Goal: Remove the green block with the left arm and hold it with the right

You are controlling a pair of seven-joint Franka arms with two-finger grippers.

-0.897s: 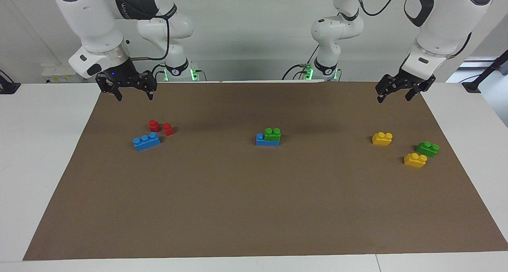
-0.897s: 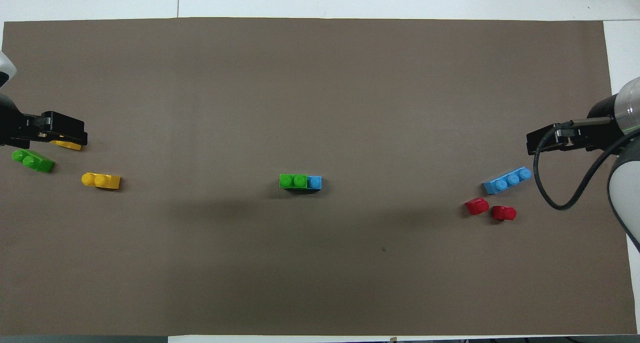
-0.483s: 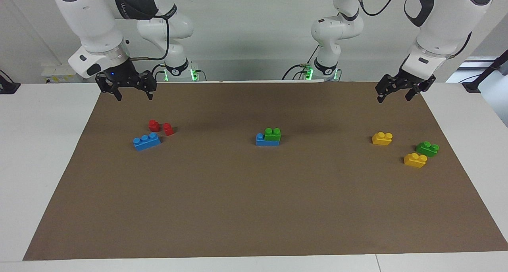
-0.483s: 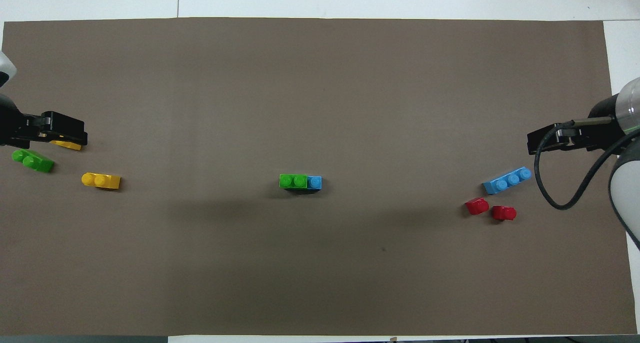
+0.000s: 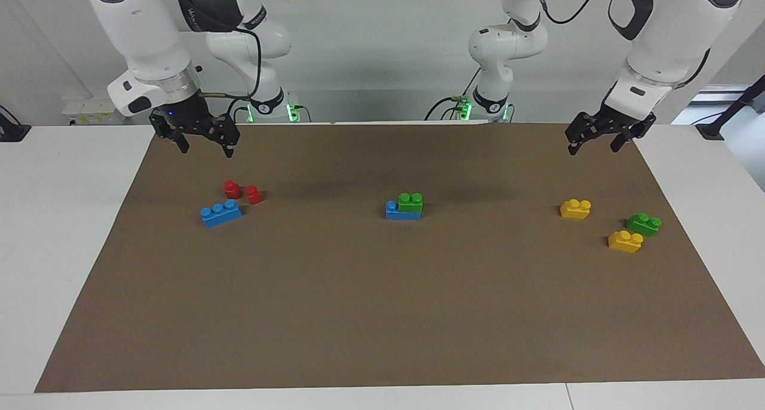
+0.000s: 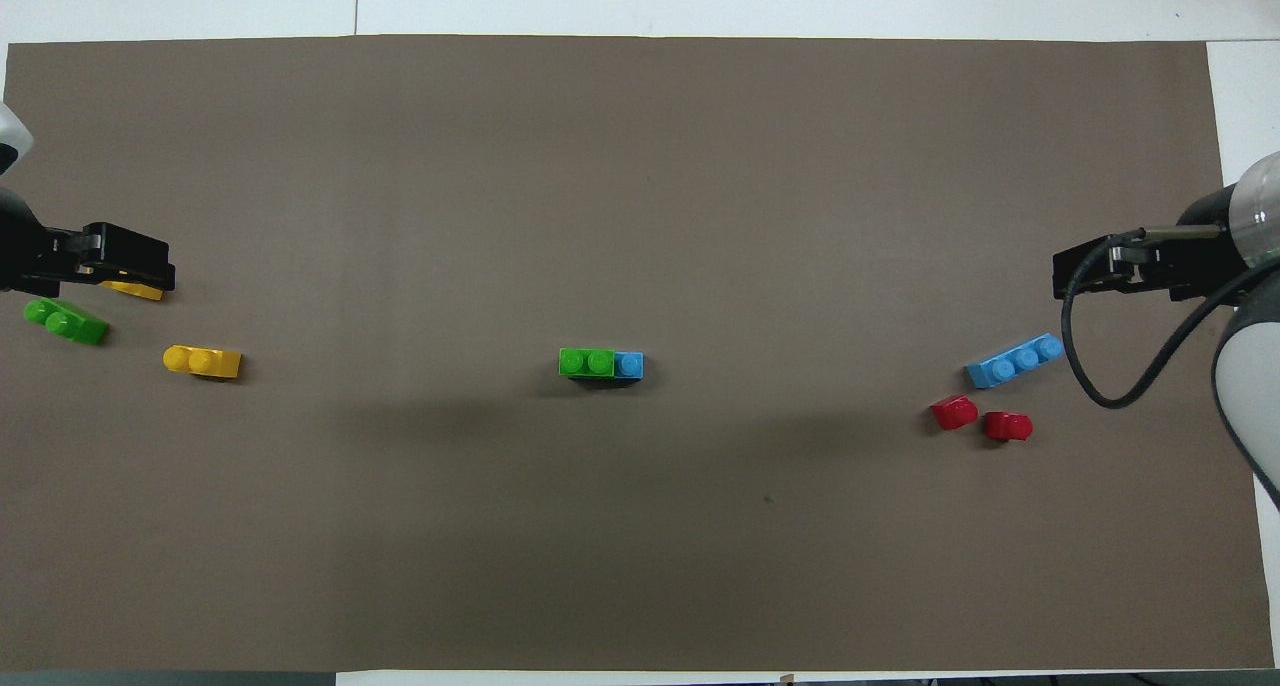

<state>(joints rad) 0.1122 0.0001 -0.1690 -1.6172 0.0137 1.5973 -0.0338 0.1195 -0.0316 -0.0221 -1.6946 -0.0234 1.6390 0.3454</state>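
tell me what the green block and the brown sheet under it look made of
The green block: likely moulded plastic, by its smooth, uniform bright surface and round studs. The brown sheet: apparently matte paper or thin card, flat, dull, without glare; which one stays uncertain.

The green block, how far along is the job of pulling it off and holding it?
Nothing done: the green block sits on the blue brick mid-mat. Nothing in hand: the left gripper and right gripper hang open over the mat's ends. Left: reach, hold, pull.
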